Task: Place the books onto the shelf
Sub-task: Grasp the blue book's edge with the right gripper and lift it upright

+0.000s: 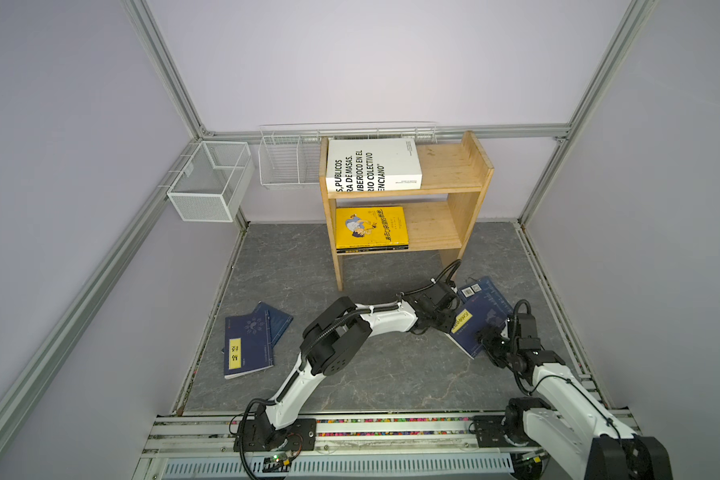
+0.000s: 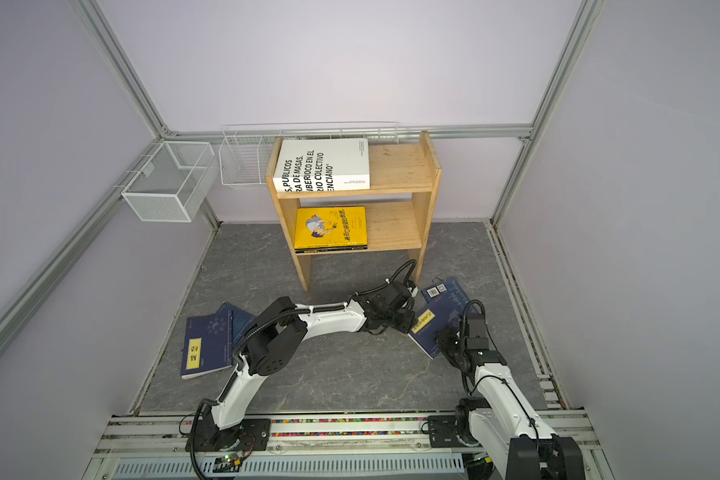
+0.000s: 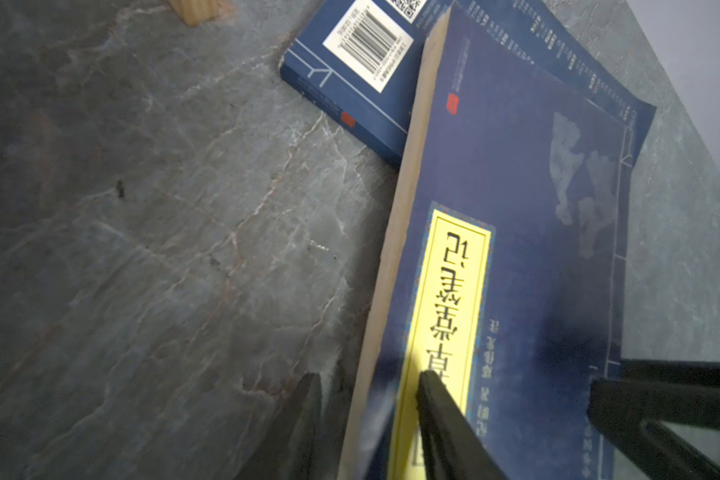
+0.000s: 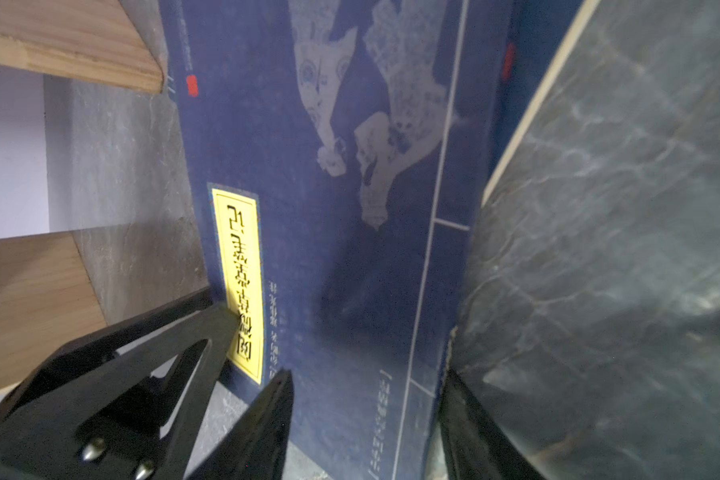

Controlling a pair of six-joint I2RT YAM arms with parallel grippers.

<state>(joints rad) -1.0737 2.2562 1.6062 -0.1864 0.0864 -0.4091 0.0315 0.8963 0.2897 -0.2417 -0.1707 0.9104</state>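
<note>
A light pine two-tier shelf [image 1: 447, 166] stood at the far middle of a grey marbled floor [image 1: 350, 374]. A thick white book with black lettering [image 1: 373, 166] lay flat on the left of its upper tier. On the lower tier, also to the left, a yellow book with a cartoon figure [image 1: 371, 226] lay on top of a black book [image 1: 371, 249], of which only the thin edge showed.

Two navy books lay overlapped on the floor at the near left, the upper one [image 1: 248, 345] showing a yellow label and the lower one [image 1: 279, 322] poking out behind it.

At the right, just near of the shelf's right leg, a navy book with a yellow label [image 1: 476, 322] lay across another navy book that showed a barcode [image 1: 481, 291]. Both arms met at the labelled book. The left gripper [image 3: 368, 376] had its jaws apart, straddling the book's pale page edge, with one finger on the yellow label and the other beside the edge, a gap between them. The right gripper [image 4: 366, 372] sat at the book's near corner, its jaws apart over the cover. No clamp on the book showed.
</note>
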